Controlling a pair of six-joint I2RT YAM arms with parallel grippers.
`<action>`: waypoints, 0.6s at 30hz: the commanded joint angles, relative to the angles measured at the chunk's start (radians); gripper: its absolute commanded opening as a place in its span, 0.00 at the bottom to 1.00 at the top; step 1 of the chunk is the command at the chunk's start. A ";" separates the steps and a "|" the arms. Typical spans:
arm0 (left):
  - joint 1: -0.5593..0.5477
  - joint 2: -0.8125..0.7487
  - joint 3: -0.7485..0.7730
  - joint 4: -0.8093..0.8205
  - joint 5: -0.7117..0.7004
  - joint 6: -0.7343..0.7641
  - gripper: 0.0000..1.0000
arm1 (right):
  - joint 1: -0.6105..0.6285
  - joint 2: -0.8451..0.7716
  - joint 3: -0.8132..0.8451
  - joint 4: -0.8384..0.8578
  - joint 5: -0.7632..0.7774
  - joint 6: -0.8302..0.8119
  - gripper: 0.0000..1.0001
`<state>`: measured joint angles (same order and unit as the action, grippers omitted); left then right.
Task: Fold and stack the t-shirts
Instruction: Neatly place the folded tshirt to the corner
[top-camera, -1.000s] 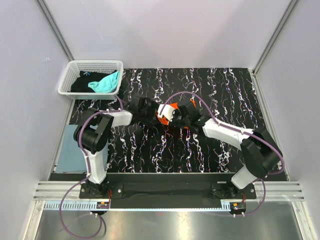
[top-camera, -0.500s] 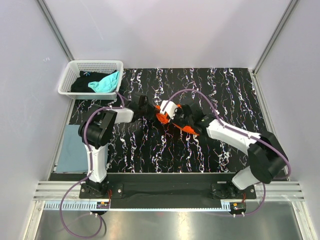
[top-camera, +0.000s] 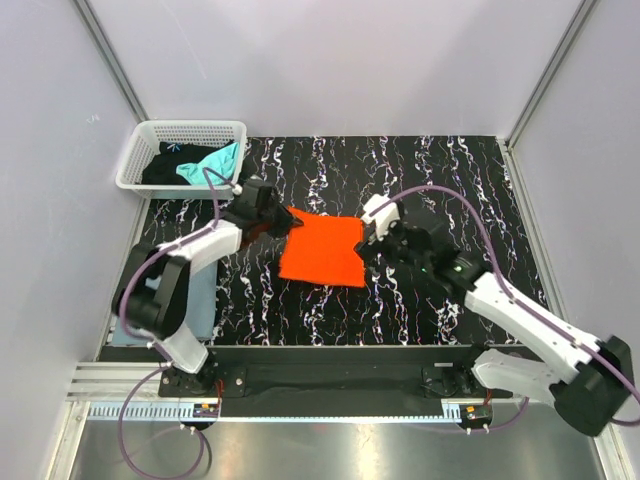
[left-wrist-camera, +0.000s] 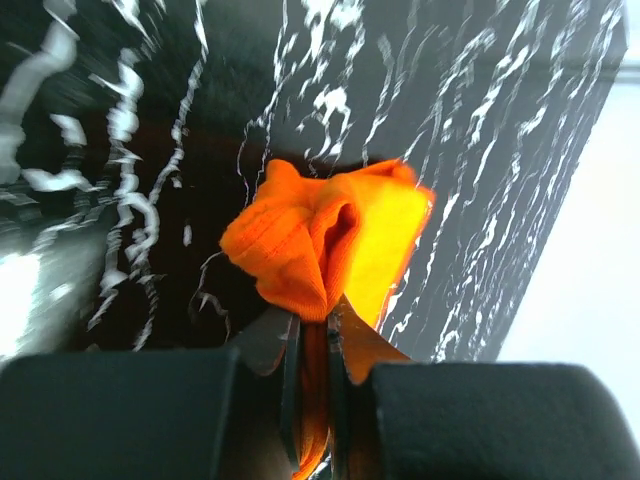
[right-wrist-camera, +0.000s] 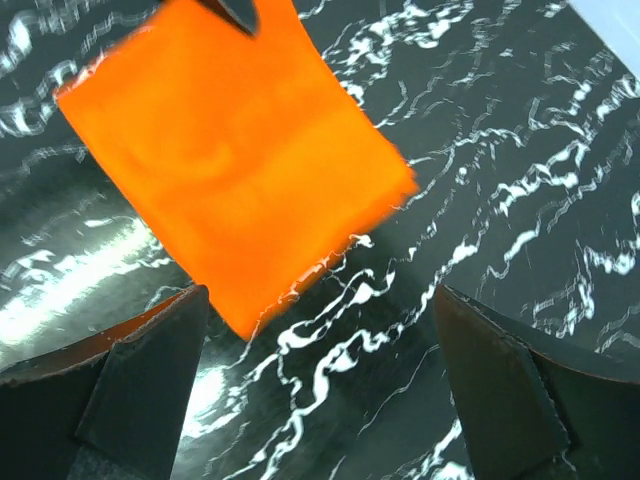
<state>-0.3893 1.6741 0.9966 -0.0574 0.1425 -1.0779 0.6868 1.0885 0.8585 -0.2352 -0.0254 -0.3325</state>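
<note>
A bright orange t-shirt (top-camera: 322, 248) lies folded into a flat square in the middle of the black marbled mat. My left gripper (top-camera: 283, 222) is at its far left corner and is shut on a bunched fold of the orange cloth (left-wrist-camera: 320, 250), which runs down between the closed fingers (left-wrist-camera: 312, 335). My right gripper (top-camera: 368, 244) hovers just off the shirt's right edge, open. In the right wrist view only mat lies between its fingers (right-wrist-camera: 320, 300), and the orange shirt (right-wrist-camera: 230, 170) sits ahead, one corner close to the left finger. A teal t-shirt (top-camera: 215, 165) and a black one (top-camera: 162, 166) lie in the basket.
The white lattice basket (top-camera: 135, 160) stands at the mat's far left corner. A slate grey-blue t-shirt (top-camera: 204, 296) lies flat beside the mat's left edge, partly under the left arm. Grey walls enclose the table on three sides.
The orange shirt went from a bunch between both grippers to a flat square. The right gripper opened, let go and drew back right. The left gripper shut on the shirt and moved left.
</note>
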 joint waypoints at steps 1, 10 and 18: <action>0.017 -0.170 -0.006 -0.149 -0.182 0.136 0.00 | -0.004 -0.100 -0.016 -0.032 0.058 0.166 1.00; 0.111 -0.283 0.106 -0.579 -0.414 0.092 0.00 | -0.004 -0.197 -0.016 -0.102 -0.015 0.260 1.00; 0.204 -0.283 0.266 -0.759 -0.572 0.136 0.00 | -0.004 -0.208 -0.010 -0.138 -0.018 0.251 1.00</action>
<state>-0.2226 1.4094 1.1736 -0.7540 -0.3126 -0.9737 0.6865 0.8974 0.8310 -0.3641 -0.0208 -0.0963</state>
